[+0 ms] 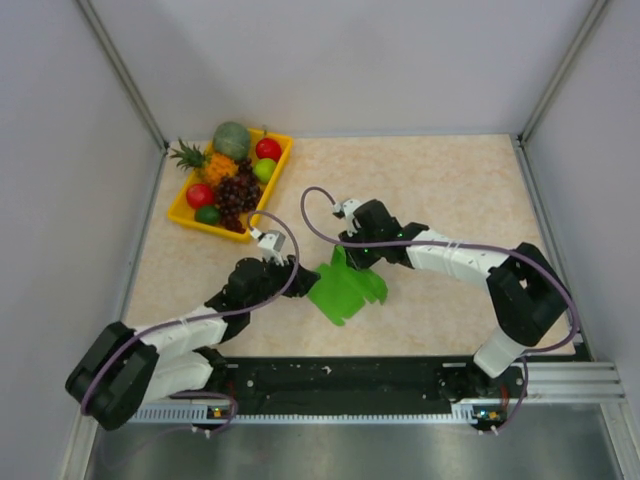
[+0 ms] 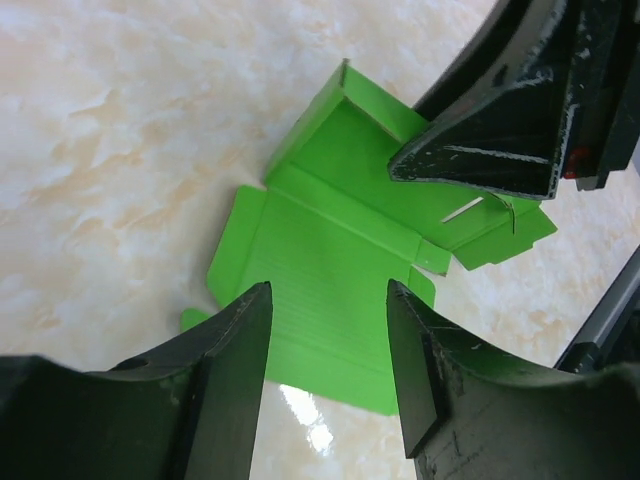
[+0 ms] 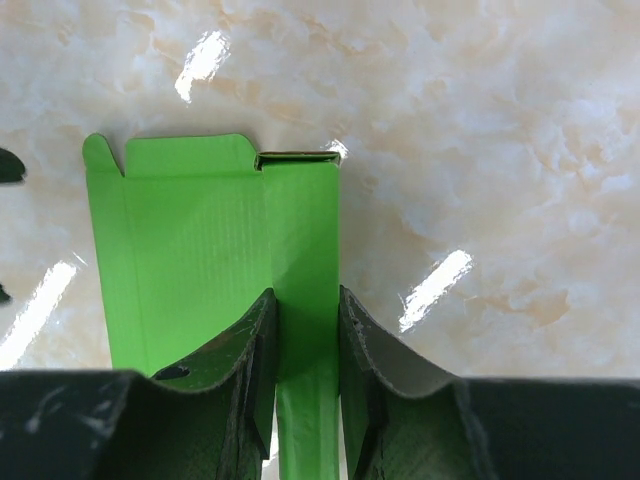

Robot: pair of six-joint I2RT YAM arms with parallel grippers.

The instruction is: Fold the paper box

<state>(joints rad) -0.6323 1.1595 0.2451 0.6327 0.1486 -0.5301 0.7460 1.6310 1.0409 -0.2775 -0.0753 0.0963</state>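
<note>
The left pincer [image 2: 330, 290] stands with jaws apart just over the paper box [image 1: 345, 290], holding nothing. The box lies on the table [image 1: 450, 180], mostly flat, with one panel raised. The right pincer [image 3: 305, 295] is clamped on that raised panel. Held at one point only, the sheet could slide or crease off its fold line. From above, the right pincer hides the box's far edge.
</note>
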